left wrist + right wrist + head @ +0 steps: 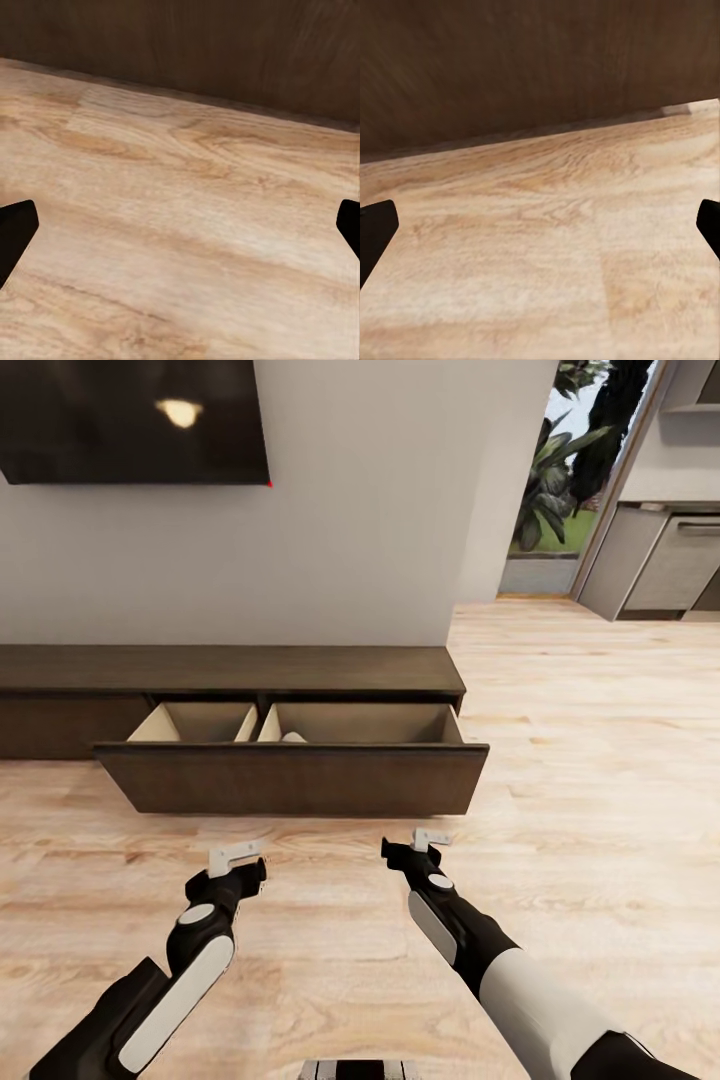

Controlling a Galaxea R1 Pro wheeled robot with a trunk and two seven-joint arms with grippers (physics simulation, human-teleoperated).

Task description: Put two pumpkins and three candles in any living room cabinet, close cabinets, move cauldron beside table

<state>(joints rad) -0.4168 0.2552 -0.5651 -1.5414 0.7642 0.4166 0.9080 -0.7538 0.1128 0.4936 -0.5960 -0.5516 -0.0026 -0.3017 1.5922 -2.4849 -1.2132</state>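
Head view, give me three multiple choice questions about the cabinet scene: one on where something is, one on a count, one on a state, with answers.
1. Where does the TV hang?
A. On the wall above the cabinet
B. On the floor
C. Inside the drawer

2. How many compartments does the pulled-out drawer show?
A. One
B. Two
C. Four

3. What state are the left gripper and right gripper in?
A. Both open and empty
B. Both shut on pumpkins
C. Left holds a candle

Answers:
1. A, the black screen sits on the grey wall over the cabinet top.
2. B, one divider splits the pale interior in two.
3. A, both wrist views show the fingers wide apart over bare floor.
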